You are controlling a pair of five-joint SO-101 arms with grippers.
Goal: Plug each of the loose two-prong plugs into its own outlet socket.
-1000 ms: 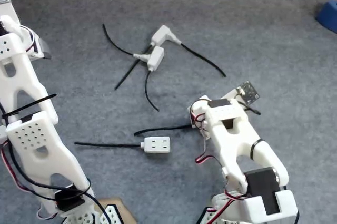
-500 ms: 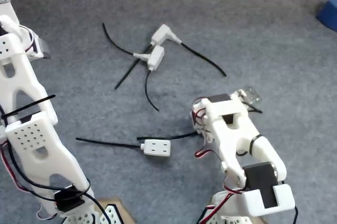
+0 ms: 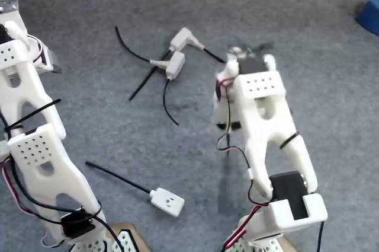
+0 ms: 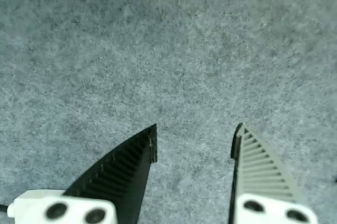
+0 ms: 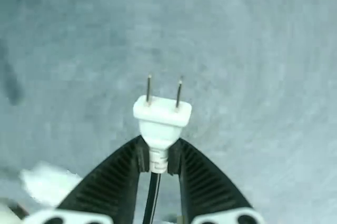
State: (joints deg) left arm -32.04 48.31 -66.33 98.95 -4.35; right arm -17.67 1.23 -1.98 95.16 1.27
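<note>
Two-prong plug (image 5: 160, 114) sits clamped by its neck between the fingers of the right gripper (image 5: 159, 149), prongs pointing out ahead over the grey mat (image 3: 320, 68).

The largest change is in the right arm (image 3: 266, 115). A second ago it was folded low near the middle of the mat. Now it is stretched toward the far side, with its gripper over the middle of the mat, well short of the two white connectors (image 3: 176, 56) lying touching each other there.

The left arm (image 3: 35, 145) has barely shifted along the left edge. The left gripper (image 4: 195, 129) hangs with its fingers spread apart and nothing between them, over bare mat.

Next in size, the loose socket (image 3: 167, 201) has slid. It lay square-on near the middle and now rests nearer the robot, turned at an angle, with its cord (image 3: 118, 178) trailing off toward the left arm.

For the task this looks like a step sideways. The plug is well gripped and lifted, but the free socket is now well apart from it, to the left of the raised arm. I judge the plug must be brought back to that socket or matched to one of the far connectors, and whether those two are already mated cannot be told.

No brand, label or writing is legible on the plug, the socket or the arms.
</note>
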